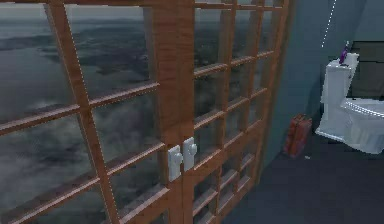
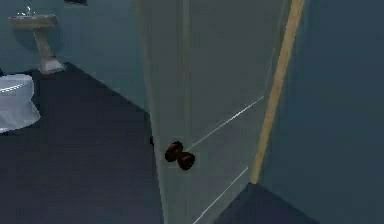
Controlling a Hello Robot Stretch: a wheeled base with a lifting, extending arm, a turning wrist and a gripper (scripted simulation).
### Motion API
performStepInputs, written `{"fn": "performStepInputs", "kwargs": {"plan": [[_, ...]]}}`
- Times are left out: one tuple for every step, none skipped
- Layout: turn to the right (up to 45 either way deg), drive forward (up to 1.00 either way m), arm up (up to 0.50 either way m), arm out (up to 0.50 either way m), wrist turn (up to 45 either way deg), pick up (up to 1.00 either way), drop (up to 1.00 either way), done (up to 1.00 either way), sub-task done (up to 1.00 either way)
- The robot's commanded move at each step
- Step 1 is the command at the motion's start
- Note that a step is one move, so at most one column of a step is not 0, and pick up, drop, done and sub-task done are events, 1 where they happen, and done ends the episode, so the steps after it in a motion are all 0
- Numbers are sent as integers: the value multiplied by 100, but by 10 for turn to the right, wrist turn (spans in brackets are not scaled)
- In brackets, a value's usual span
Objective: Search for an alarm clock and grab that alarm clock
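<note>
Doors (image 1: 150, 110) of reddish-brown wood, a pair of them set with many glass panes, stand close in front of me in the forward view, and behind the glass I see only a dark, cloudy grey. Two small white handles (image 1: 182, 158) sit side by side where the two leaves meet, low in the frame. To the forward view's right a dark blue-grey wall (image 1: 300, 70) runs back to a white ceramic toilet (image 1: 352, 112), which stands on the dark floor (image 1: 320, 185). A small purple thing (image 1: 345, 52) rests on top of the toilet's tank; I cannot make out what it is. A small red-brown thing (image 1: 298, 135) stands on the floor against the wall, between the glass doors and the toilet. In the arm side view a pale grey panelled door (image 2: 205, 80) stands near me, with a dark brown round knob (image 2: 180, 156) low on its edge and a strip of light wooden door frame (image 2: 278, 90) just beside it to the right. At that view's left edge the white toilet shows again, and farther out a white pedestal sink (image 2: 42, 42) stands against the blue-grey wall. How my hand stands I cannot tell. Where the alarm clock is I cannot tell either.
</note>
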Motion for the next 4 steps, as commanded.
{"fn": "performStepInputs", "kwargs": {"plan": [[300,0,0,0,0,0,0,0,0],[0,60,0,0,0,0,0,0,0],[450,0,0,0,0,0,0,0,0],[330,0,0,0,0,0,0,0,0]]}}
